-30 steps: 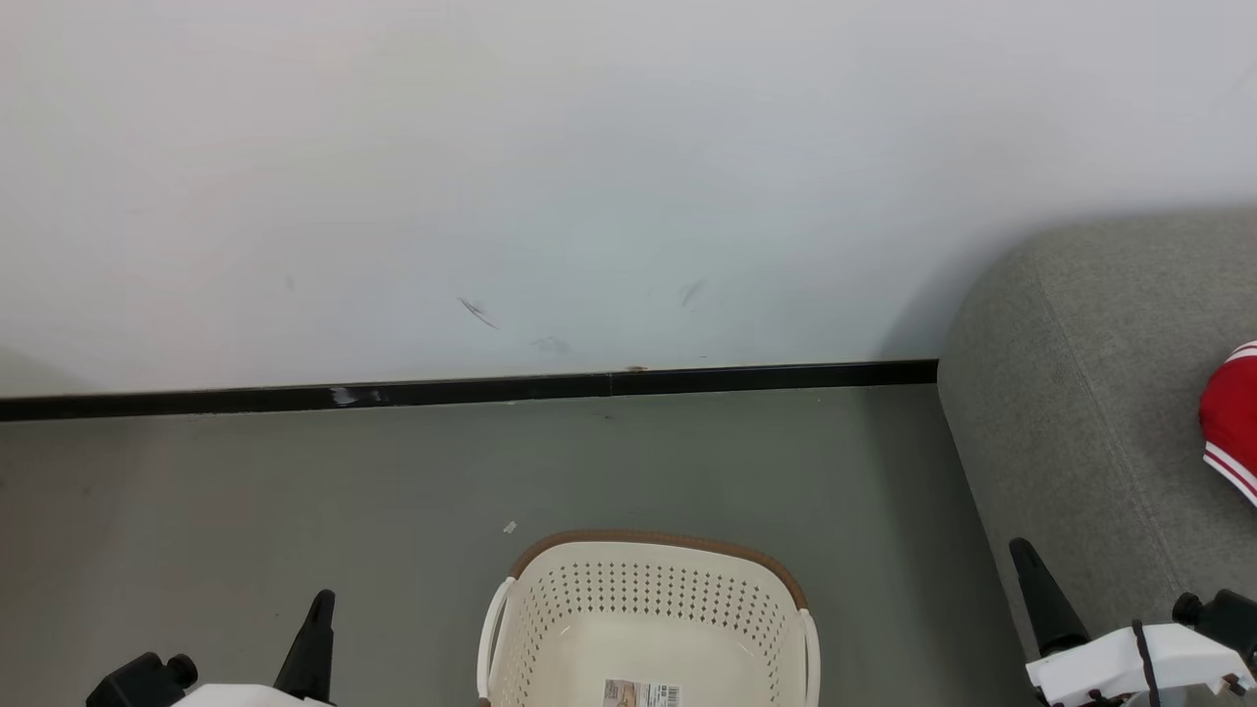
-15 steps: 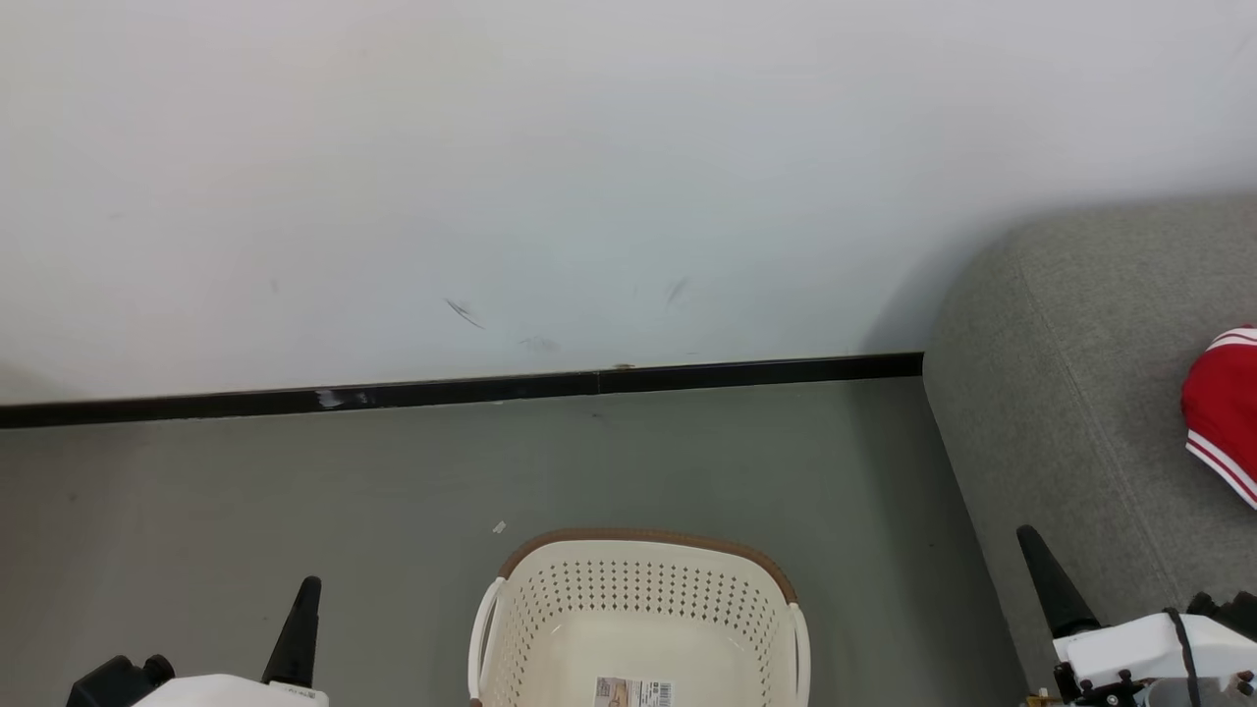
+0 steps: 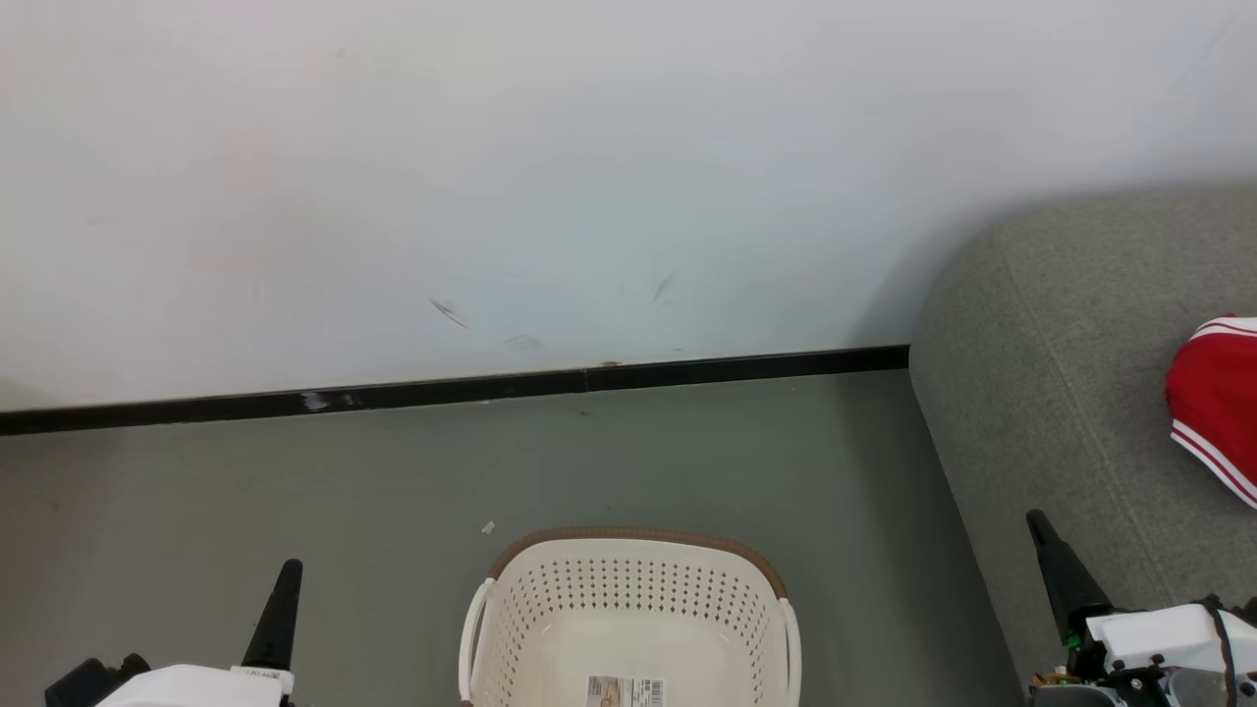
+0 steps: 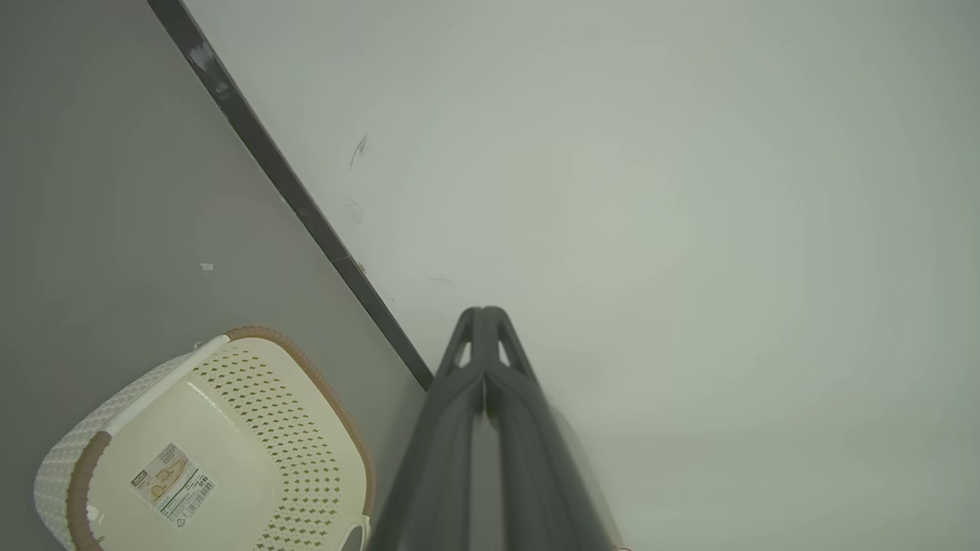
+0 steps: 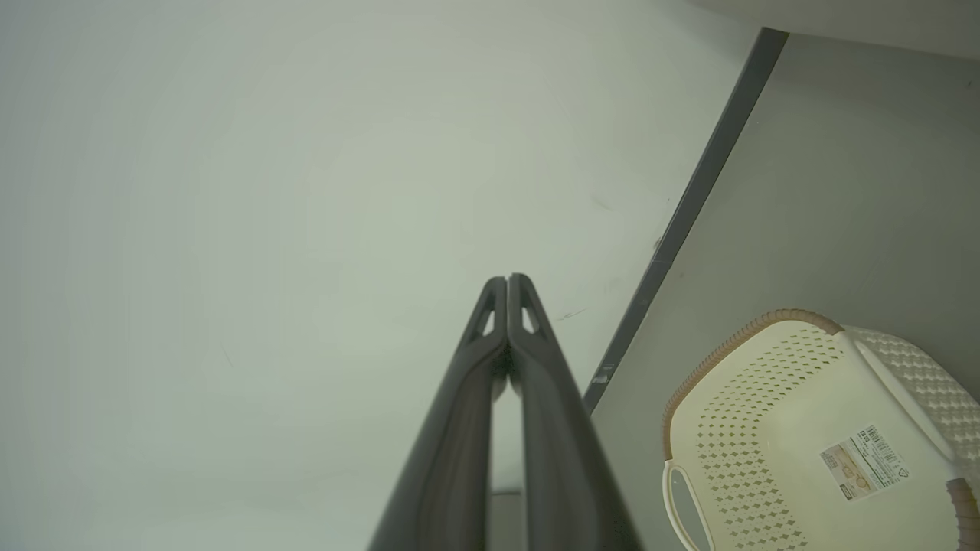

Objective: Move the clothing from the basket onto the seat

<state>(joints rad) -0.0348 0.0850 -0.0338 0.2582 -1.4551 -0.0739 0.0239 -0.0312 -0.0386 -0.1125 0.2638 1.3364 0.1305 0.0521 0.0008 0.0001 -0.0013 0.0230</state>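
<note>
The cream perforated basket (image 3: 628, 609) stands on the floor at the bottom centre, with nothing but a paper label (image 3: 626, 691) on its inner floor. Red clothing (image 3: 1216, 403) with white stripes lies on the grey seat (image 3: 1070, 393) at the right edge. My left gripper (image 3: 285, 579) is shut and holds nothing, to the left of the basket. My right gripper (image 3: 1041, 530) is shut with nothing in it, over the seat's front edge. The left wrist view has the basket (image 4: 214, 444) at lower left beside the shut left gripper (image 4: 484, 312). The right wrist view has the basket (image 5: 811, 436) at lower right beside the shut right gripper (image 5: 507, 279).
A white wall (image 3: 550, 167) with scuff marks rises behind the basket, ending in a black skirting strip (image 3: 452, 388). Grey floor (image 3: 295, 491) lies between wall and basket, with a small pale scrap (image 3: 487, 527) on it.
The head camera has shifted, so the whole scene slid left and slightly up. Both grippers have moved a little higher in the picture and stay shut.
</note>
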